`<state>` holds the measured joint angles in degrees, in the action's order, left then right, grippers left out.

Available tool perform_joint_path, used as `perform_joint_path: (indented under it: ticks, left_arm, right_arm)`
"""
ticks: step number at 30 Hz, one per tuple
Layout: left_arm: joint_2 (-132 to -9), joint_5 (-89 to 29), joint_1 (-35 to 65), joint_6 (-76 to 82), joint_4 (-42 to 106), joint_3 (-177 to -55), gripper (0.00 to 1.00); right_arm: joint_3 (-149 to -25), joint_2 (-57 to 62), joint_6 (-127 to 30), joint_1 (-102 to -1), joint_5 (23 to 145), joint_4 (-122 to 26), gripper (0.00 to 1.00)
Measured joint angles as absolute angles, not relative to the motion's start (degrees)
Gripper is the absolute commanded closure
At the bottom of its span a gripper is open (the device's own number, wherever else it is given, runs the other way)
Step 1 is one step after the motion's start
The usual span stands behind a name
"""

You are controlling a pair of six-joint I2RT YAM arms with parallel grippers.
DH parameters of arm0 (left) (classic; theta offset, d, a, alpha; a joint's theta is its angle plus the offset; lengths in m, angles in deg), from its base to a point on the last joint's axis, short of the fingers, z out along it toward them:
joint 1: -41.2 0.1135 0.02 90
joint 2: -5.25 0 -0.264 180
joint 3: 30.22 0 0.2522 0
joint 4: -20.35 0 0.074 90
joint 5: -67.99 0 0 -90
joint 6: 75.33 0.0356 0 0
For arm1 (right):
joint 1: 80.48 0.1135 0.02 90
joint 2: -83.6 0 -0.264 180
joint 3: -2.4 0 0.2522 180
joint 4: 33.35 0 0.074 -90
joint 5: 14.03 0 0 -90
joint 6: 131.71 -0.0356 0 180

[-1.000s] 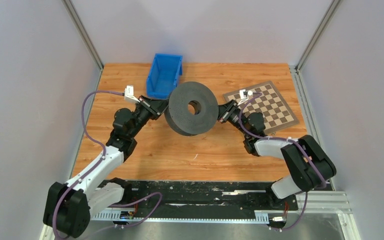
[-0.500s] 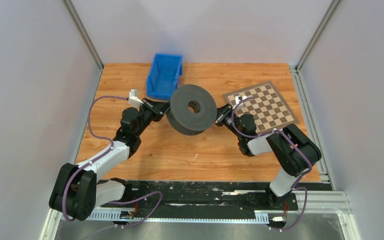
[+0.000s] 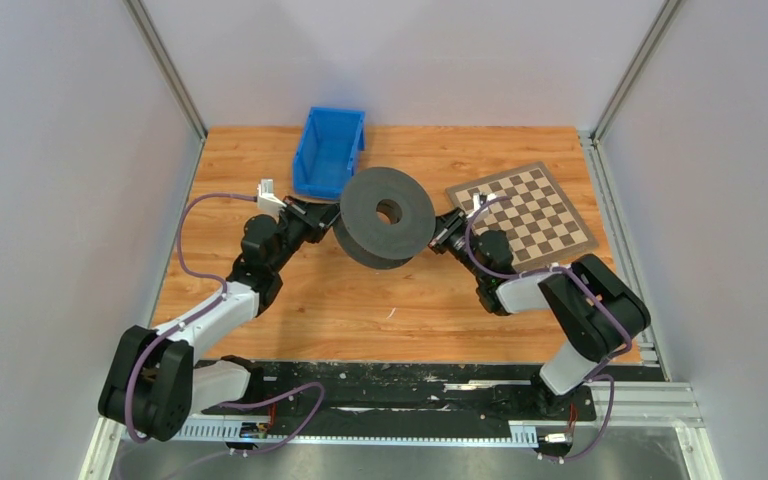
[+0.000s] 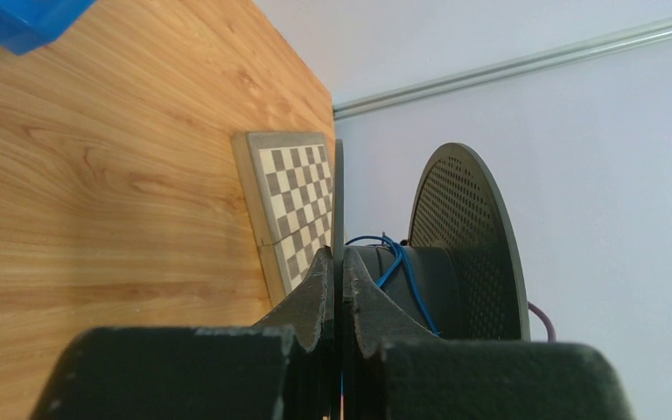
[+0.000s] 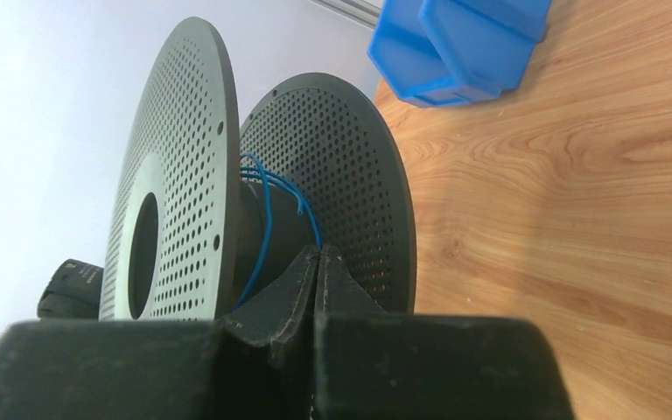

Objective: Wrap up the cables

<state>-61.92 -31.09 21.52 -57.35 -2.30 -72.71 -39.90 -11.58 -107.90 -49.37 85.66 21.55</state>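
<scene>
Left gripper (image 4: 339,260) pinches the spool's (image 4: 468,236) thin flange; right gripper (image 5: 318,254) pressed together, tips just beside the hub-wound cables (image 5: 268,214).

Spool (image 3: 365,222) at mid-table (image 3: 360,310), cable (image 4: 402,258) around its hub, bin (image 3: 328,152) just behind-left, chessboard (image 3: 532,212) to its right.

I'm looking down through the top camera from above and behind the arm bases, taking in the whole table (image 3: 310,300). The left wrist camera is peering past its own fingers (image 4: 311,302), close against the spool (image 4: 468,245), facing the chessboard (image 4: 290,201). The right wrist camera is facing the opposite way, toward the blue bin (image 5: 455,39). All three are sharing the spool, and both wrist views are catching its blue cable (image 4: 392,262).
</scene>
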Motion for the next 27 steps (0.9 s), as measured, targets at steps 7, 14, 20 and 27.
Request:
perform_joint_path:
  ticks: [7,14,20,27]
  left_arm:
    - [-59.83,-33.49,21.48,-59.26,-1.88,-72.50,1.00]
    - [-58.14,-34.91,21.45,-59.89,2.32,-72.54,1.00]
    - [-58.14,-35.31,21.45,-59.98,5.81,-73.83,1.00]
    - [-58.14,-35.52,21.45,-59.96,7.17,-74.51,1.00]
  right_arm:
    - [-38.50,-6.62,-109.61,-49.39,85.64,19.35,0.94]
    - [-38.41,-4.67,-109.74,-50.42,85.18,14.63,0.87]
    - [-38.39,-4.67,-109.72,-51.07,85.01,12.27,0.85]
    - [-38.41,-4.67,-109.59,-51.44,85.05,12.24,0.82]
